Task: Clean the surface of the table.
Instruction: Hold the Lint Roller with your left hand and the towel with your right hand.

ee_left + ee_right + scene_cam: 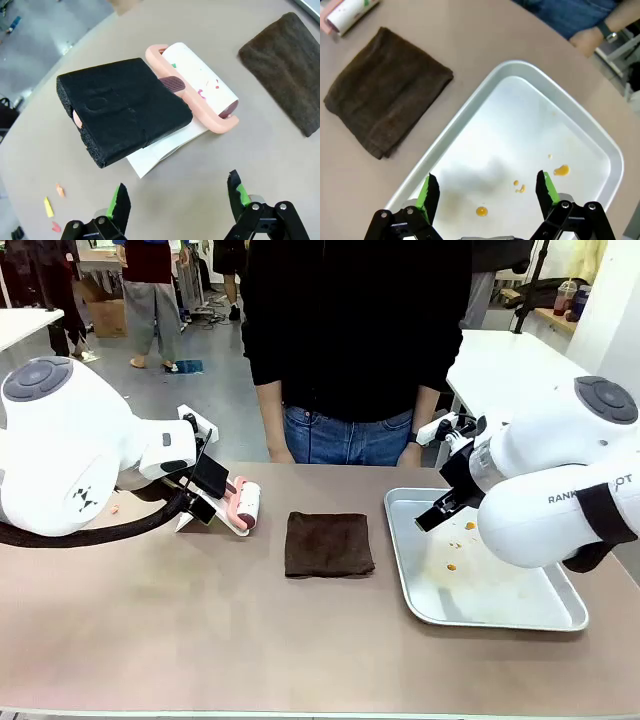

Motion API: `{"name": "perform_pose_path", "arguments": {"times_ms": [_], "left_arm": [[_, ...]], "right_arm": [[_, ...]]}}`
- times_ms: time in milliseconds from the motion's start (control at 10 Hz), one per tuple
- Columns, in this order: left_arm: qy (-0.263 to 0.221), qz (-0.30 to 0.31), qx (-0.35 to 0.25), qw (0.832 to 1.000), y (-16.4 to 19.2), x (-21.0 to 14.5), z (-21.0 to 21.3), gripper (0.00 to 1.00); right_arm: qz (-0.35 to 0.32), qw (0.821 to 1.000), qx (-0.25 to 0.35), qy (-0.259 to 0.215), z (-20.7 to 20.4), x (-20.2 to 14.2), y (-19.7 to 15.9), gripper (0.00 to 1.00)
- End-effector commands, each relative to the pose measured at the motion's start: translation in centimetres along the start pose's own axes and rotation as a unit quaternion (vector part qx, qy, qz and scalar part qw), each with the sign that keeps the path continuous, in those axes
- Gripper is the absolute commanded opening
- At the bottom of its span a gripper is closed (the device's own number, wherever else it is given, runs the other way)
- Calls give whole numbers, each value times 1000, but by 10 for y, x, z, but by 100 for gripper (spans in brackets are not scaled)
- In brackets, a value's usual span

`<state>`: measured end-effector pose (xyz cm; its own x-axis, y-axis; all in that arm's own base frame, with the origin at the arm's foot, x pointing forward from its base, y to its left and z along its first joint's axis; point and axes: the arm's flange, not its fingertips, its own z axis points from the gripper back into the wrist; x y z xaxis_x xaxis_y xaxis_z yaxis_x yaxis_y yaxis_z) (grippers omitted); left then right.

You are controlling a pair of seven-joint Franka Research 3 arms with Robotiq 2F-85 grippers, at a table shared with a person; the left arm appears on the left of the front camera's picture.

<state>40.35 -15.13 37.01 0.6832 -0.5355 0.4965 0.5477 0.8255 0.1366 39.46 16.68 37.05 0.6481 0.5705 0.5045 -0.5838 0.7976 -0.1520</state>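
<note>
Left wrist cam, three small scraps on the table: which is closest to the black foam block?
The orange scrap, uppermost of the three. The yellow scrap and the red scrap lie farther from the black foam block, toward the bottom edge.

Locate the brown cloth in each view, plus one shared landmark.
Front view: brown cloth in the middle of the table, between the lint roller and the tray.
Left wrist view: cloth at the upper right edge.
Right wrist view: cloth at the left, beside the tray's rim.
Shared landmark: the lint roller, near the cloth in all three.
</note>
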Motion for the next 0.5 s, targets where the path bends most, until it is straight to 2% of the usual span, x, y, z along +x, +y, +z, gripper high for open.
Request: {"name": "perform_pose_path", "arguments": {"times_ms": [0,400], "left_arm": [[0,0,0,1000,0,0,0,100],[0,0,0,1000,0,0,0,100]], "right_arm": [[0,1000,0,0,0,0,0,100],[0,1000,0,0,0,0,0,100]]}}
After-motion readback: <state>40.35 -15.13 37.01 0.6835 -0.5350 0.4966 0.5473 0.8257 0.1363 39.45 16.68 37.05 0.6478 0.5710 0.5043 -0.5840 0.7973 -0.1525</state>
